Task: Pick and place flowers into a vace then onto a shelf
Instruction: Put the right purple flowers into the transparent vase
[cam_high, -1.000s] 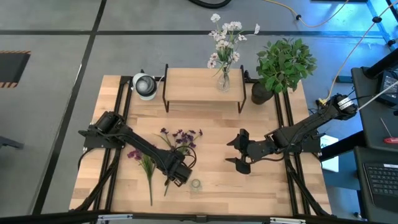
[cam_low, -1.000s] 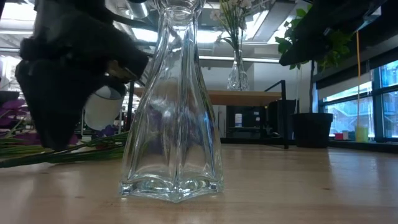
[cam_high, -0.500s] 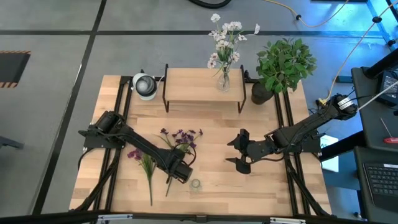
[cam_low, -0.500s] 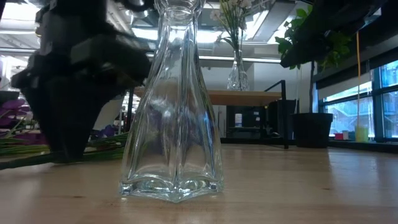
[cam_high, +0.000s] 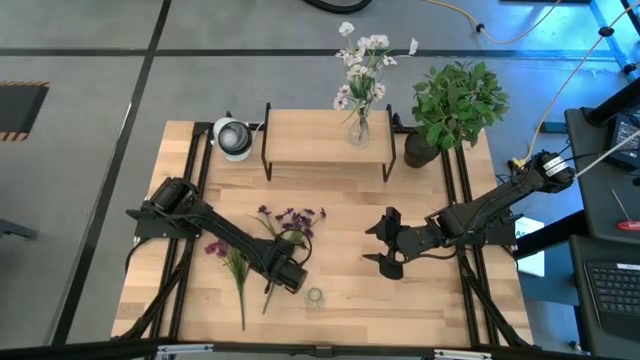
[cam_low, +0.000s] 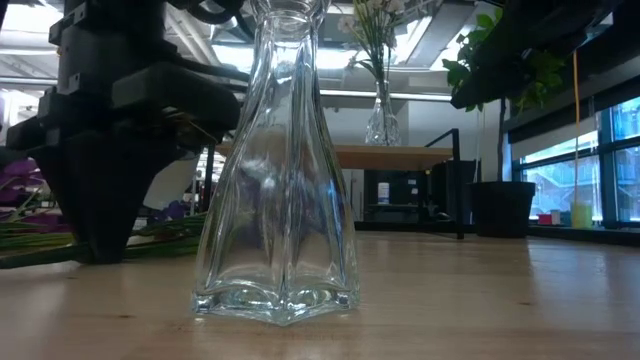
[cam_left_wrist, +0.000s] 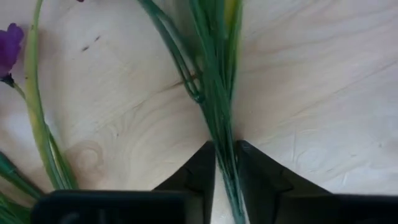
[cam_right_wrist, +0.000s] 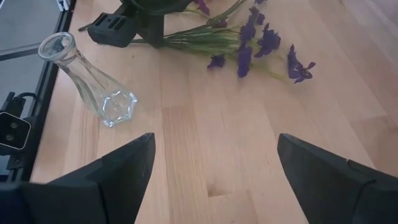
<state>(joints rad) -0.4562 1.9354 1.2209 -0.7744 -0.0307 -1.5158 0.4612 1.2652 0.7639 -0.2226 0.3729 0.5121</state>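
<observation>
Purple-blossomed flowers lie flat on the table, their green stems running toward the near edge. A second purple flower lies to their left. My left gripper stands on the stem bundle, shut on it, just left of the empty glass vase, which stands upright on its base. My right gripper hovers open to the right of the flowers, touching nothing. The shelf stands at the far side and carries a second vase with white flowers. My left gripper pinches several green stems between its two fingers, on the leafless lower part of the bundle, away from the blossoms. The fingers come from above, pointing down, and lie across the stems. The stems lie on the table.
A bushy potted plant stands right of the shelf. A white round object sits at the shelf's left end. Black rails run along both table sides. Bare wood lies between the two grippers.
My left gripper has come down onto the stems beside the vase, shifted slightly toward the far edge, and squared up. The near ends of the stems have shifted a little with it. The vase and my right gripper have stayed put.
</observation>
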